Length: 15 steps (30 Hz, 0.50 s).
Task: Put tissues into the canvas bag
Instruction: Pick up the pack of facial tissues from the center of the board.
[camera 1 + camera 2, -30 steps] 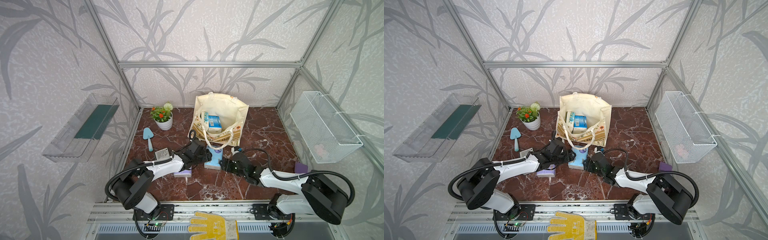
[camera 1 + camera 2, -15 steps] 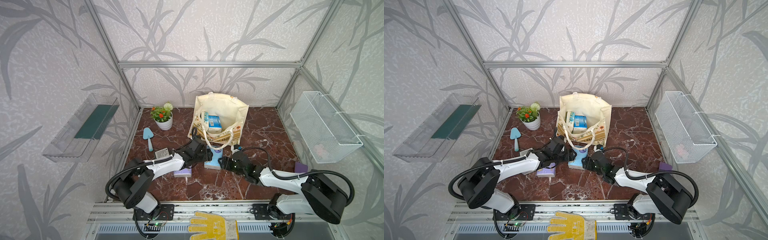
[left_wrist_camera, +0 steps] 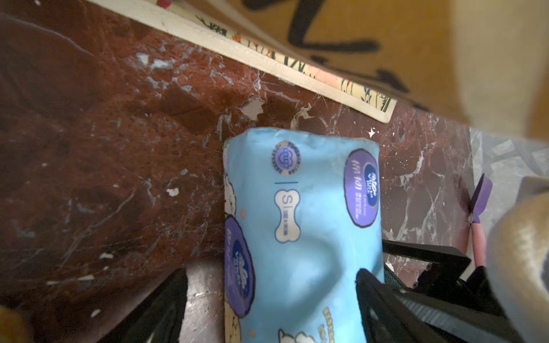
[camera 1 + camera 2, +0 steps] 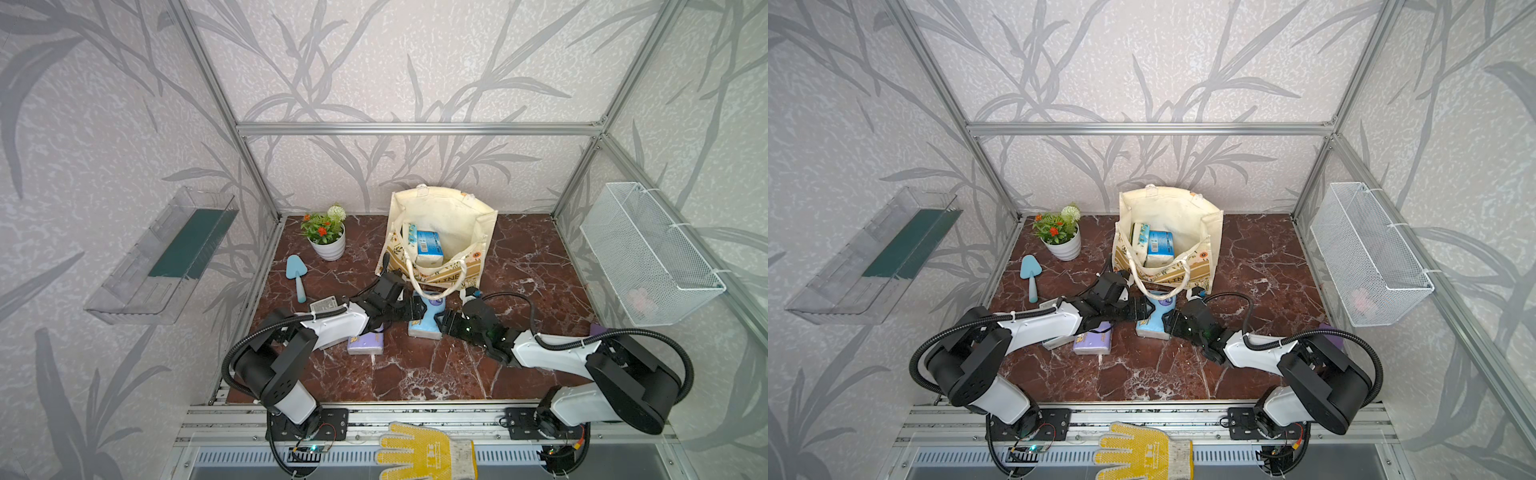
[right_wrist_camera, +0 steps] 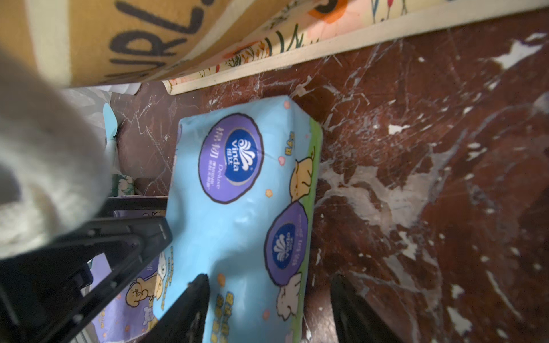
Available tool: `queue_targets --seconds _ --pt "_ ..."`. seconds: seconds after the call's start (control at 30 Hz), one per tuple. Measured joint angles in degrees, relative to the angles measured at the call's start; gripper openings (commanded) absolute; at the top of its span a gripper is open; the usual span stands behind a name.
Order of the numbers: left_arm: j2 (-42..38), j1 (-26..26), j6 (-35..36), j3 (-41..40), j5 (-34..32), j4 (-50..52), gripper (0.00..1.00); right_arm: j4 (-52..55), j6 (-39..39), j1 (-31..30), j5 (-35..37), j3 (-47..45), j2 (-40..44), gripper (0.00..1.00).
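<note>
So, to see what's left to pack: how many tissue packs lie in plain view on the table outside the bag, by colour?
Blue pack: 1
Lilac pack: 1
Total: 2; anything half hidden is left out.

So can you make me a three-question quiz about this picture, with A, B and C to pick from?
1. Where is the lilac pack?
A. up in the air
B. lying on the table
C. stuck on the wall

2. What colour is the little trowel?
A. light blue
B. red
C. black

3. How is the canvas bag?
A. folded flat
B. tipped upside down
C. standing with its mouth open

Answers:
1. B, since both top views show it flat on the marble near the front.
2. A, since its blade and handle are both pale blue.
3. C, since you can look down into it and see a pack inside.
</note>
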State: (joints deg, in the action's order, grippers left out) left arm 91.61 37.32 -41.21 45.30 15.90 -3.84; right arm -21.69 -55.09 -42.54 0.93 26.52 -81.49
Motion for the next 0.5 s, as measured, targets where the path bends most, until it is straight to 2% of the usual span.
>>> queue_targets --seconds 0.23,0.5 --pt "3.74 -0.63 1.14 -0.42 5.29 -3.48 0.82 -2.78 -1.49 1.05 -1.44 -0.02 -1.92 0.57" --pt "5.60 -0.66 -0.09 -1.73 9.73 -8.74 0.82 -6.38 -3.41 2.78 -3.30 -1.46 -3.43 0.49"
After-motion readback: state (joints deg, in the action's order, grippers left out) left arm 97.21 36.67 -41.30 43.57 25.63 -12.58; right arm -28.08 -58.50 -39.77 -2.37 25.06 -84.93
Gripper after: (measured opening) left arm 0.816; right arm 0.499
